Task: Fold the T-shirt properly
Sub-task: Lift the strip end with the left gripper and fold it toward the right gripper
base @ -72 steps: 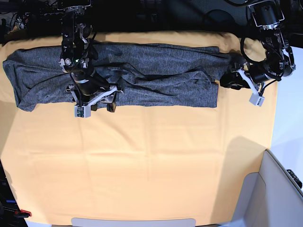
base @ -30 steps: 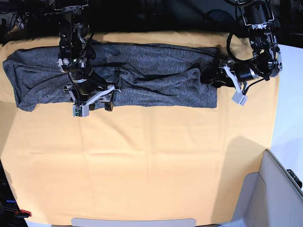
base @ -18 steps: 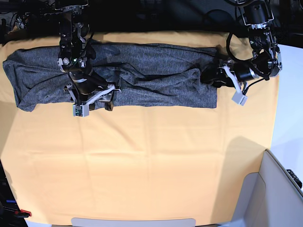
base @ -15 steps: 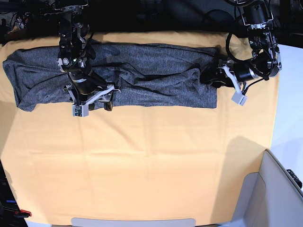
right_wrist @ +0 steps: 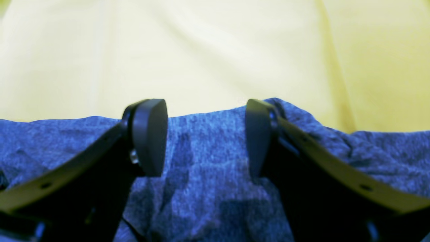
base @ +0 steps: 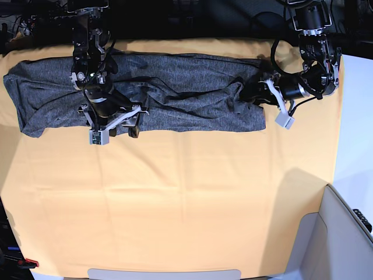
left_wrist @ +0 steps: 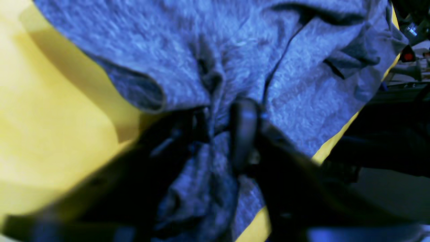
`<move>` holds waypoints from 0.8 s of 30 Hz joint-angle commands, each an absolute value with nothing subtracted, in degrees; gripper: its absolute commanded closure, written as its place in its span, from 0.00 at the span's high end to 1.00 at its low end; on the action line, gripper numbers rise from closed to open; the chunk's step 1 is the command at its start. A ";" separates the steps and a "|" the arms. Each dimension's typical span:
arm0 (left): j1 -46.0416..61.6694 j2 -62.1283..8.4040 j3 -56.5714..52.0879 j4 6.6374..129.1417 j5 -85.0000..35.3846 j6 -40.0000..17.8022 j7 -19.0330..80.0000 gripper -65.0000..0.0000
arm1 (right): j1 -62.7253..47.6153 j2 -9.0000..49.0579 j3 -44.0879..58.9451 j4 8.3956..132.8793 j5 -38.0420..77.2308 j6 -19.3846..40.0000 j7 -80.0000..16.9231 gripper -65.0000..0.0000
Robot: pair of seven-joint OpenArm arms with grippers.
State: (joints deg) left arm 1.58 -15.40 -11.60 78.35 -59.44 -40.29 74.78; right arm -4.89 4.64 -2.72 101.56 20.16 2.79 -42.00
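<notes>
Left gripper (left_wrist: pixel 220 129) pinches T-shirt (left_wrist: pixel 255 50) fold.

Left gripper (left_wrist: pixel 220 134) is pinched on a bunched fold of the T-shirt (base: pixel 175 87), its arm reaching in from the far right corner in the base view. Right gripper (right_wrist: pixel 205 137) stands with fingers (right_wrist: pixel 151 134) spread apart, tips well above the shirt's near edge, holding nothing.

free: table cloth (base: pixel 175 204) front | blocked: T-shirt (base: pixel 186 99) spans rear
</notes>
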 commanded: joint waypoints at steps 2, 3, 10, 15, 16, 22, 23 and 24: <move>1.36 -15.87 -11.38 78.73 -57.98 -40.00 76.44 0.01 | -3.91 4.62 -0.40 102.90 20.53 3.03 -40.66 0.56; 1.36 -15.87 -11.38 78.90 -57.98 -40.00 76.44 0.00 | -3.91 4.44 0.84 102.90 20.53 3.03 -40.66 0.56; 1.36 -14.64 -11.30 84.53 -57.98 -40.00 76.88 0.01 | -4.00 4.79 10.24 103.08 20.53 3.03 -41.01 0.56; 1.19 -11.12 -11.21 88.22 -58.07 -40.00 79.43 0.01 | -5.23 4.79 18.51 105.01 20.53 3.03 -41.01 0.56; 0.75 -10.15 -11.21 88.40 -58.07 -40.00 80.00 0.01 | -5.67 4.79 20.09 105.36 20.53 3.03 -41.01 0.56; -2.77 -6.64 -6.46 88.66 -57.98 -40.00 80.00 0.01 | -7.78 4.79 27.38 105.80 20.53 3.03 -41.01 0.56; -3.47 -6.55 -4.79 88.66 -57.98 -40.00 80.00 0.01 | -8.40 4.79 27.91 105.80 20.53 3.03 -41.01 0.56; -4.35 -6.02 -3.30 88.66 -57.98 -40.00 80.00 0.01 | -8.84 4.79 28.35 105.80 20.53 3.03 -41.01 0.56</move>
State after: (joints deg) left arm -3.25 -6.11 -3.18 87.44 -56.55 -39.70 80.40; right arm -9.37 4.32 28.29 104.66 20.14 2.76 -42.35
